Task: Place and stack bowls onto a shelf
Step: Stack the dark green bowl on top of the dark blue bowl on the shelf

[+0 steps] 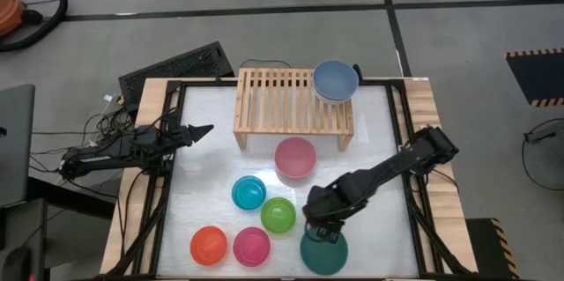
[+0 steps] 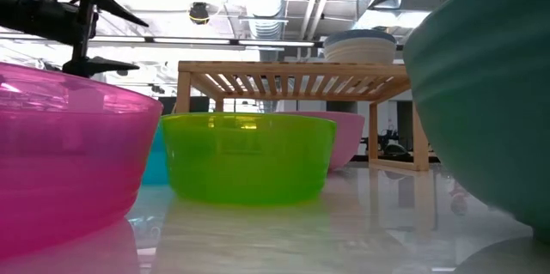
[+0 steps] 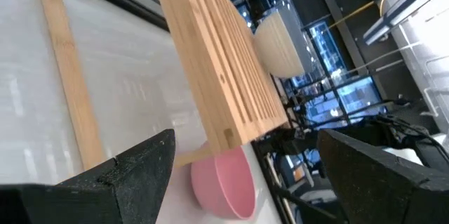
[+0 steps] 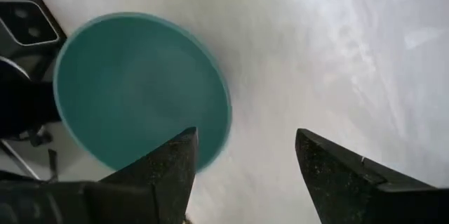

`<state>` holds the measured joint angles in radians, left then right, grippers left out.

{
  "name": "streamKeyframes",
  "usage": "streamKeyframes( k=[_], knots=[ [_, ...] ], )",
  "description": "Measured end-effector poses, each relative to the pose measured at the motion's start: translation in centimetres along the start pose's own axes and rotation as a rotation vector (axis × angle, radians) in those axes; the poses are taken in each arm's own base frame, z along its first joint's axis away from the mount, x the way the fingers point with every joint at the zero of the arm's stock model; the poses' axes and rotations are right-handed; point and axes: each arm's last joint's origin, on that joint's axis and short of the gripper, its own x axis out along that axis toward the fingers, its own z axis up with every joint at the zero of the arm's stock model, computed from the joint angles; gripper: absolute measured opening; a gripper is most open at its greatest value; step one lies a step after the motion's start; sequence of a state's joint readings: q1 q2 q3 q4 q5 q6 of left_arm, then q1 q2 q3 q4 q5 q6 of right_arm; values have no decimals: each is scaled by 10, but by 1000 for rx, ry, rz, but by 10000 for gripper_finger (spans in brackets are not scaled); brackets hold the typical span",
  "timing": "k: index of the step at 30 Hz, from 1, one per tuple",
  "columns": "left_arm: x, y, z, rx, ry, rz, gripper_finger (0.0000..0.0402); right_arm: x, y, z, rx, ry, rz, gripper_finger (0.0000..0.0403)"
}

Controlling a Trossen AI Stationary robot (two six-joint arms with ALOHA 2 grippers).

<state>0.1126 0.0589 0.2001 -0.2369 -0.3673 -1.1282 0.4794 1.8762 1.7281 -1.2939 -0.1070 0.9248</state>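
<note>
The wooden shelf (image 1: 293,105) stands at the table's far side. On its right end sits the slate blue bowl (image 1: 336,80), nested in the white bowl (image 2: 359,51). The pale pink bowl (image 1: 295,158) rests on the table in front of the shelf. Cyan (image 1: 248,193), lime green (image 1: 278,215), red-orange (image 1: 209,246) and magenta (image 1: 252,246) bowls stand nearer. The dark teal bowl (image 1: 323,252) sits at the near edge. My right gripper (image 1: 319,230) hangs open over its far rim (image 4: 210,90). My left gripper (image 1: 204,130) waits open, left of the shelf.
A black keyboard (image 1: 176,68) lies just beyond the table's far left corner. Dark rails (image 1: 167,184) run along the left and right sides of the white table top. Bare table shows between the pink bowl and the right rail (image 1: 379,140).
</note>
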Motion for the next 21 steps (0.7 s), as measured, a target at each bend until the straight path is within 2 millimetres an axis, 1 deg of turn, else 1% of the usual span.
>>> streamKeyframes(
  k=[3,6,10,13,18,21],
  knots=[
    [0,0,-1,-1,23,-8,332,15,6,11,-52,-8,17,268],
    [0,0,-1,1,34,-9,332,29,12,18,-110,-3,39,268],
    [0,0,-2,2,50,-13,332,51,18,23,-174,39,38,268],
    [0,1,-2,5,56,-6,332,67,21,21,-235,85,33,268],
    [0,1,-2,5,56,-6,332,91,12,17,-237,113,29,268],
    [0,1,-2,5,55,-6,332,98,6,14,-239,129,30,265]
  ],
)
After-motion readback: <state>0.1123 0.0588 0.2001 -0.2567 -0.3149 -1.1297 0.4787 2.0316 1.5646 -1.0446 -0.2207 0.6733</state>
